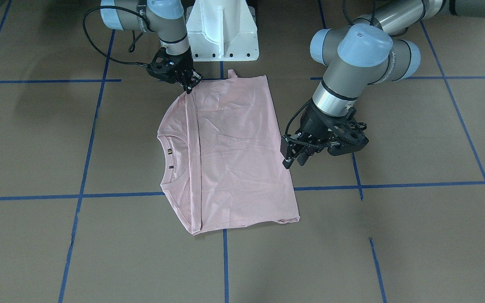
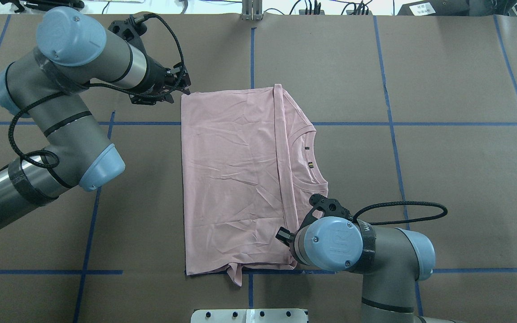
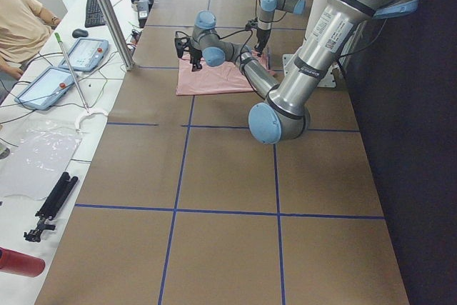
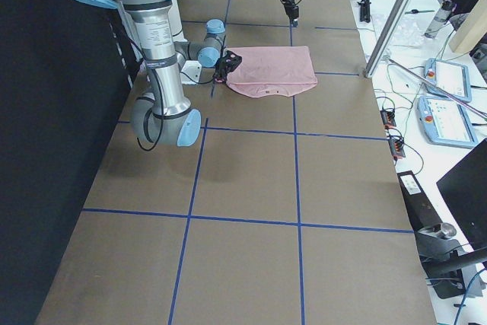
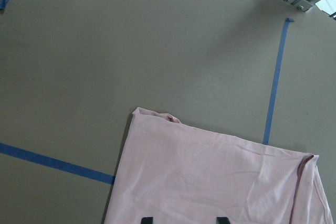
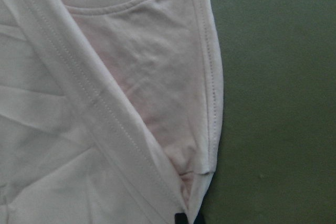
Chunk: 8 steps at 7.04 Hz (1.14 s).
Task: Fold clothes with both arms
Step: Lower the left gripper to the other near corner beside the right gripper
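One pink T-shirt, folded flat, wrinkled, collar showing; R end effector pinching corner, L end effector released.

Even, bright overhead light (soft shadows), sharp.

the left arm and right arm are silver-grey tubes with light blue joint caps, black bands and looping black cables.
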{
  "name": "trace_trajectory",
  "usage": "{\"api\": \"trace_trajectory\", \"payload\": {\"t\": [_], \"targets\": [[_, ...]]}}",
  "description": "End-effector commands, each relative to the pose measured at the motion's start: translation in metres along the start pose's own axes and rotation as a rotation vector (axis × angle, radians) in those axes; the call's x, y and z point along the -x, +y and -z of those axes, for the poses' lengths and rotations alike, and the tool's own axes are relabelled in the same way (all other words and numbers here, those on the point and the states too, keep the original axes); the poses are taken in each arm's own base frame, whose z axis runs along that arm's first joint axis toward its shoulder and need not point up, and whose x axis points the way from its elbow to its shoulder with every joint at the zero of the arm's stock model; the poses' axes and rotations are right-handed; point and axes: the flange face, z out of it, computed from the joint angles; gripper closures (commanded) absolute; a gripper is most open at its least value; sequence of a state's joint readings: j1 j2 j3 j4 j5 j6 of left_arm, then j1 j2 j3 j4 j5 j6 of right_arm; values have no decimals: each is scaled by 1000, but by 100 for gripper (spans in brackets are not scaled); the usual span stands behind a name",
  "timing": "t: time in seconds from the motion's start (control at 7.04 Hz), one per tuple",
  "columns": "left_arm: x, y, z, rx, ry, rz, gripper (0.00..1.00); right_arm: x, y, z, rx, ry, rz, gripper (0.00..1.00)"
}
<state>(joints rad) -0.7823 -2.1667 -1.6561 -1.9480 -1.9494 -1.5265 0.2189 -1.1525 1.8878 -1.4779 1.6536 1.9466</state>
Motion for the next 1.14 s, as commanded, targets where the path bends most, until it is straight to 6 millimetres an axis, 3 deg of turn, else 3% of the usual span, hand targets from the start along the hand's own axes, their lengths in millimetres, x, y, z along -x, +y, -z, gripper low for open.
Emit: {"api": "trace_trajectory", "payload": {"t": [0.0, 0.14, 0.28, 0.43, 0.71, 0.85, 0.99], "targets": [[2, 58, 7, 39, -22, 81, 43, 3, 0, 19, 9, -33, -1, 100], [21, 143, -2, 49, -27, 132, 40, 4, 0, 20, 10, -36, 0, 100], [31, 202, -3, 73, -25, 176, 37, 4, -1, 28, 13, -50, 0, 100], [49, 233, -9, 111, -60, 215, 27, 5, -1, 29, 14, -52, 1, 100], [96, 288, -32, 170, -171, 265, 23, 6, 0, 34, 18, -61, 0, 100], [102, 308, -36, 195, -190, 261, 23, 6, -1, 33, 16, -60, 0, 100], [106, 316, -40, 199, -214, 255, 24, 6, -3, 33, 14, -61, -2, 100]]}}
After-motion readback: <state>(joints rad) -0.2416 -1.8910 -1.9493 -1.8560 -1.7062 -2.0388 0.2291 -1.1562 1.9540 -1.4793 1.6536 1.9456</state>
